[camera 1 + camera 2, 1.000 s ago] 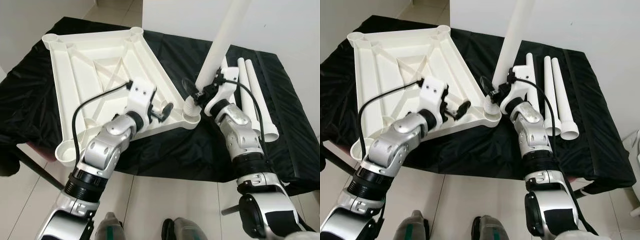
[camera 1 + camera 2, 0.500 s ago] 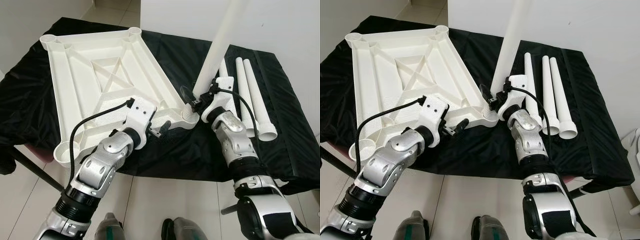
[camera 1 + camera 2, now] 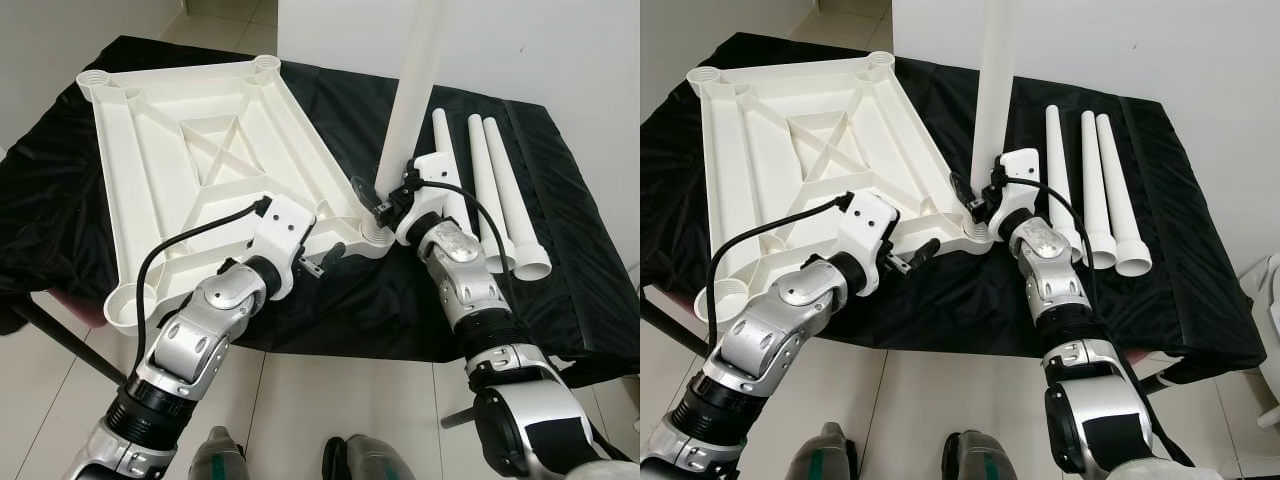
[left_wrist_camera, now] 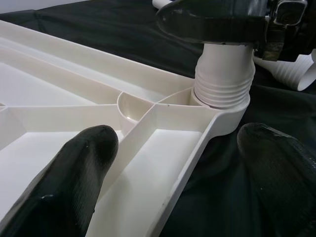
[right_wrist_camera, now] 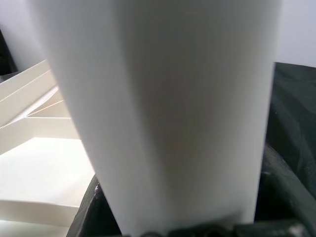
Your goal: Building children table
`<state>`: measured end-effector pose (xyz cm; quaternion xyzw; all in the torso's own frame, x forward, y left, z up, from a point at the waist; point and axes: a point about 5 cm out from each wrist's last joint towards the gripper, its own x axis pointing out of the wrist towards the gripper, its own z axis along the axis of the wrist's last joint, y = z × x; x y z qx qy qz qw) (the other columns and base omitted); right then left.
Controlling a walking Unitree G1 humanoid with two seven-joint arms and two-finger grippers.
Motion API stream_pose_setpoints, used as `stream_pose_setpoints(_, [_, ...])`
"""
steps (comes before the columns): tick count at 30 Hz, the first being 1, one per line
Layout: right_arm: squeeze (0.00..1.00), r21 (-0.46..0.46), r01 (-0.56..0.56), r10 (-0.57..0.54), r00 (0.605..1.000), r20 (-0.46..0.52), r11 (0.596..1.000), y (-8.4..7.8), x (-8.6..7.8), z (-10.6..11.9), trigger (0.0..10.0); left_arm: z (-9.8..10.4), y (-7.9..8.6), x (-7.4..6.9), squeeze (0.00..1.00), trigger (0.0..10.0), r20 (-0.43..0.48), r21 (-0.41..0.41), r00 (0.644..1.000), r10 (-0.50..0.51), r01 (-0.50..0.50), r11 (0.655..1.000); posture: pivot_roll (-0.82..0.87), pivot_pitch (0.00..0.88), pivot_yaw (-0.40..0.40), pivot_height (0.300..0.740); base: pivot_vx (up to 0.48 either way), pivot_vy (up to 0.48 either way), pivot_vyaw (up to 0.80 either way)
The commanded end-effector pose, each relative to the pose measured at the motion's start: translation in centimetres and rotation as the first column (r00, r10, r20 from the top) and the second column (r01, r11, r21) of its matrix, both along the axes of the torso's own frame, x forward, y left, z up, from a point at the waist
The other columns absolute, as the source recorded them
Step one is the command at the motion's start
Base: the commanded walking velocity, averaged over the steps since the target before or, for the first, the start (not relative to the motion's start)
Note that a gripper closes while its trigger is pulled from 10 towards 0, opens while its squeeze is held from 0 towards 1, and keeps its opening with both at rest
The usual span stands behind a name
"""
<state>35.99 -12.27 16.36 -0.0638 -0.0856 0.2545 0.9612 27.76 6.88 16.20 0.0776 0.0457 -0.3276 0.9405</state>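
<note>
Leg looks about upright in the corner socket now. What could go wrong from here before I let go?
1. The leg is tall and the right gripper holds it low, near the threaded end; if not seated in the socket, it may topple on release.
2. The left gripper is open beside the tabletop, not clamping it, so twisting may slide it on the black cloth.
3. A fall could hit the spare legs.

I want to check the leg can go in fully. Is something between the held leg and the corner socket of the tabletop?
Nothing visible. The right gripper holds the leg upright, and its ribbed end already sits in the corner socket of the tabletop.
</note>
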Motion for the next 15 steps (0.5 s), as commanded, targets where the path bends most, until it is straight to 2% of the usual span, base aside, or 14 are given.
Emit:
stream_pose_setpoints(1, [0.0,-0.024,0.0,-0.002,0.998,-0.07,1.0,0.0,-0.3,-1.8,10.0,0.1,-0.6,-0.6,0.0,10.0,-0.013,-0.001,0.994,-0.107,0.107,0.994,0.05,0.046,-0.062,0.74,0.0,0.0,0.0])
stream_pose_setpoints(8, [0.0,-0.047,0.004,-0.007,0.998,-0.066,0.999,-0.4,-0.7,-2.5,10.0,0.2,-0.5,-0.7,0.0,10.0,-0.013,0.005,0.994,-0.109,0.109,0.994,0.05,0.049,-0.061,0.74,0.0,0.0,0.0])
stream_pose_setpoints(11, [0.0,-0.006,0.033,-0.034,0.994,-0.102,0.999,-0.8,-0.6,-2.8,10.0,0.2,-0.5,-0.8,0.0,10.0,-0.013,0.008,0.994,-0.112,0.112,0.994,0.04,0.051,-0.059,0.74,0.0,0.0,0.0])
stream_pose_setpoints(13, [0.0,0.072,0.125,-0.111,0.979,-0.169,0.99,-1.6,-0.1,-3.1,10.0,0.2,-0.6,-0.8,0.0,10.0,-0.014,0.008,0.993,-0.117,0.117,0.993,0.04,0.052,-0.058,0.74,0.0,0.0,0.0])
stream_pose_setpoints(15, [0.0,0.085,0.143,-0.126,0.976,-0.18,0.986,-1.8,0.0,-3.0,10.0,0.2,-0.6,-0.8,0.0,10.0,-0.014,0.007,0.993,-0.118,0.118,0.993,0.04,0.052,-0.058,0.74,0.0,0.0,0.0])
